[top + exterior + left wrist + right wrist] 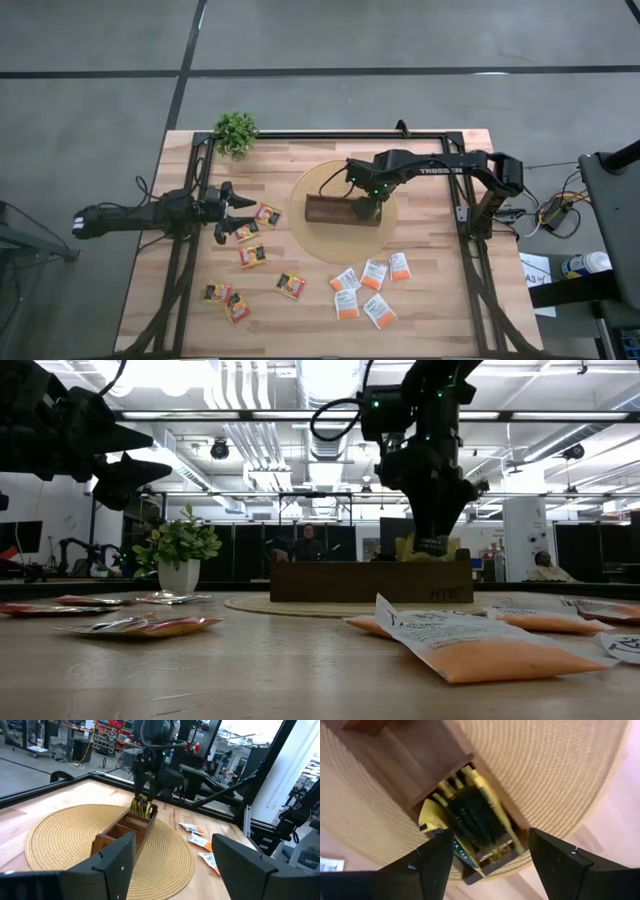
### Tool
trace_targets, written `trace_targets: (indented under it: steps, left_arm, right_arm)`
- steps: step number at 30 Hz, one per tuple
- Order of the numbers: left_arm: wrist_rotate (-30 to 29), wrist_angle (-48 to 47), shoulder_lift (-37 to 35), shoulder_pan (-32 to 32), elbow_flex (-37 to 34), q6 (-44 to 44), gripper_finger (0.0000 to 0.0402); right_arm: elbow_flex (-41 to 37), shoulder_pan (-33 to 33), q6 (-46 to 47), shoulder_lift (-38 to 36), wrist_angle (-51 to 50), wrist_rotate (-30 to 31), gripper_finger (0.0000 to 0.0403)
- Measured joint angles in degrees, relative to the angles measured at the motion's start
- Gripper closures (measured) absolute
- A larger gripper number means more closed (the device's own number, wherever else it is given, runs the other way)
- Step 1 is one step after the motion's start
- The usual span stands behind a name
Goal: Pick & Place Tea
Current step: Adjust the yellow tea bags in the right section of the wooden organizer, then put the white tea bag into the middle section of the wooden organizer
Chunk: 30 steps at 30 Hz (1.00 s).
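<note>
Several green-yellow tea bags (pixel 470 820) already stand in the box's (pixel 325 209) end slot under your right gripper (pixel 364 211) — jaws apart, empty — so lift clear; left gripper (pixel 226 211), also apart, waits.

The left arm lies level across the left of the high view, reaching rightward from the frame's left edge, its wrist straight. The left gripper (pixel 228 210) sits left of centre, its two dark fingers (pixel 112 865) spread apart with nothing between them. The right arm comes in from the right side of that view, its long link running leftward, then bends down at the wrist near centre. The right gripper (pixel 364 209) points downward just right of centre; in the low view (pixel 432 543) it hangs from the top, fingers (pixel 437 855) spread wide, gripping nothing
</note>
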Motion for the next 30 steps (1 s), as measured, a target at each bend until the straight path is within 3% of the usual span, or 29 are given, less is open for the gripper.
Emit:
trace_targets:
  steps: [7,17,23,30]
  left_arm:
    - [0.0,0.0,0.0,0.01,-0.02,0.01,0.0145]
    - [0.0,-0.02,0.0,0.0,-0.01,0.0,0.0145]
    - [0.0,-0.02,0.0,0.0,0.0,0.01,0.0145]
    - [0.0,-0.03,0.0,-0.01,-0.02,0.0,0.0145]
  right_arm:
    - [1.33,0.03,0.04,-3.96,-0.32,1.15,0.0154]
    - [0.03,2.57,-3.85,-15.16,0.25,2.0,0.0154]
    - [-4.05,9.0,-4.23,-21.35,4.16,1.67,0.0154]
    - [-15.9,19.66,-4.31,-28.1,17.3,-0.63,0.0154]
